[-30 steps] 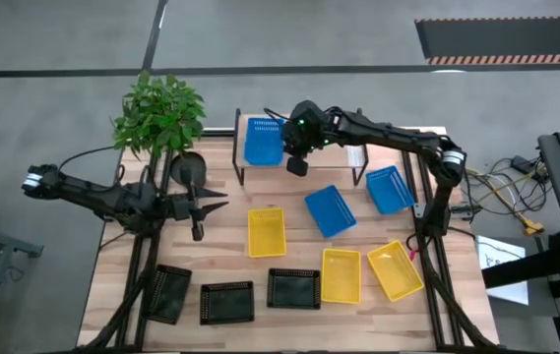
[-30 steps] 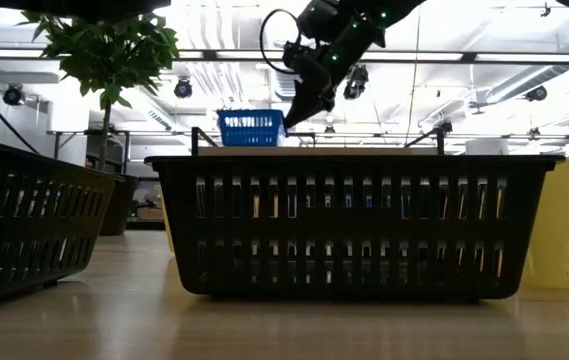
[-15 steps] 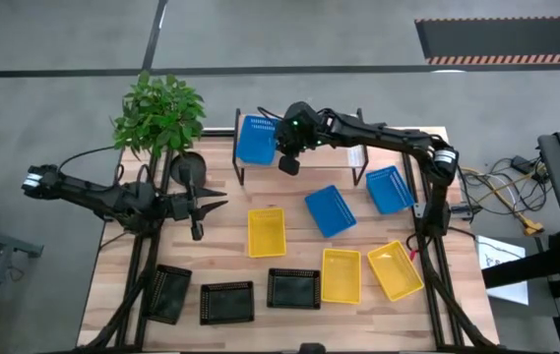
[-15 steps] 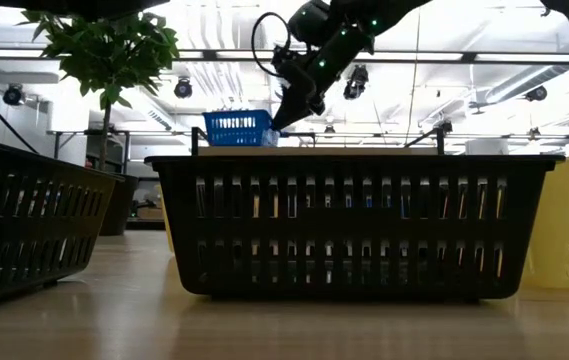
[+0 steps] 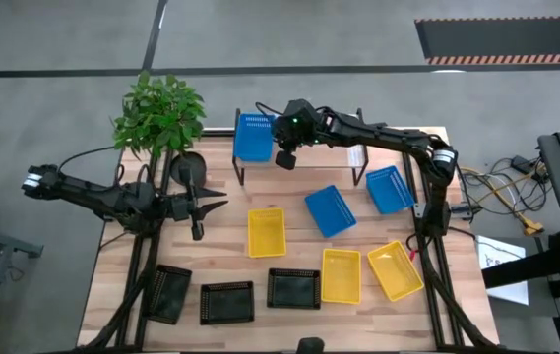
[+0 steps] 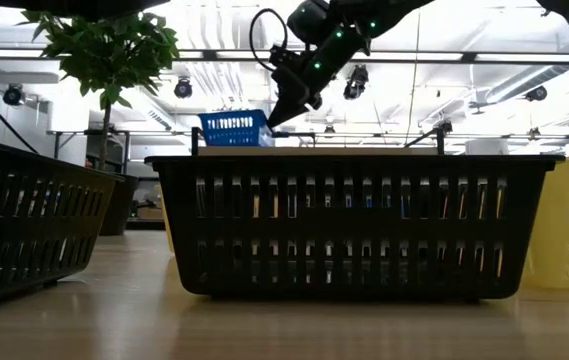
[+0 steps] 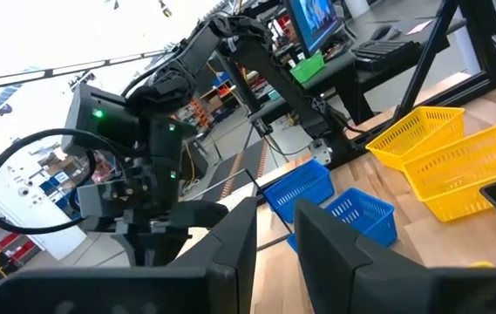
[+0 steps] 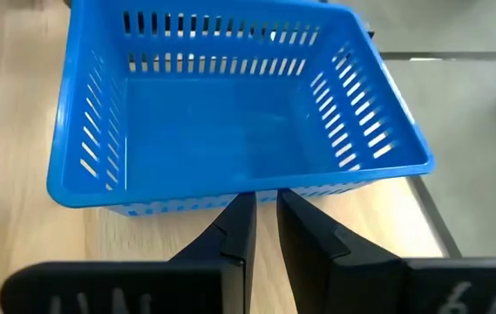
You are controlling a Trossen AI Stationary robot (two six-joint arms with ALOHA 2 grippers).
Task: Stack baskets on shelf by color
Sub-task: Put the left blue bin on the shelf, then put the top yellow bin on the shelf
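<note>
While the right claw (image 5: 281, 157) is nudging with fingers nearly pressed together, the blue basket (image 5: 253, 137) is sliding toward nine o'clock on the shelf (image 5: 358, 157) (first of its colour there); left claw (image 5: 197, 207) waiting, narrowly parted.

cannot tell from the right wrist view whether the fingers (image 8: 230, 231) touch the blue basket (image 8: 230, 122), since the tips end against its near wall. in the low view, black basket (image 6: 349, 225) fills the middle and hides most of the shelf (image 6: 264, 150), with another black basket (image 6: 24, 225) cut off at the edge. in the high view, plant (image 5: 159, 113) covers the table's far left corner.
</note>
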